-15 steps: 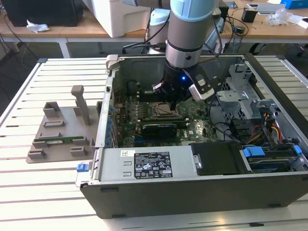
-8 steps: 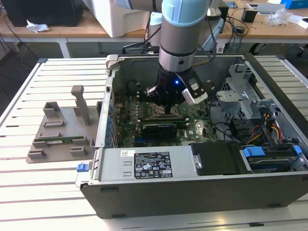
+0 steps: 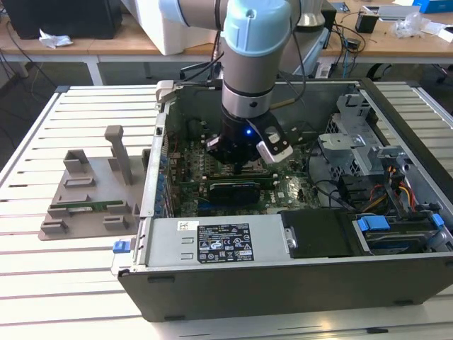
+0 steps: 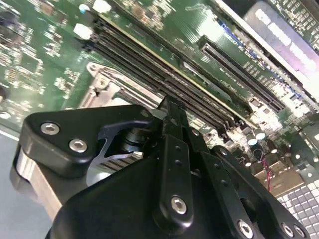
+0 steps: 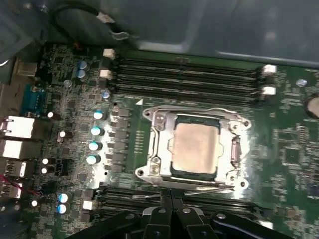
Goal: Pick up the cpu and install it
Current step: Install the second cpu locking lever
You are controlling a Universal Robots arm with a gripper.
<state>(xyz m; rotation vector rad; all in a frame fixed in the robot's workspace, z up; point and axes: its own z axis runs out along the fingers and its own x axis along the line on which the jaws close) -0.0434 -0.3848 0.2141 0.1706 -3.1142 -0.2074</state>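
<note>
Silver-topped cpu (image 5: 195, 148) lies seated in the motherboard socket (image 5: 157, 144), inside the open computer case (image 3: 283, 276). End effector (image 5: 171, 198) hangs just beside it — fingers pressed together, holding nothing. Risk: a sideways drift could scrape the socket frame or the memory slots (image 5: 189, 74) nearby.
</note>
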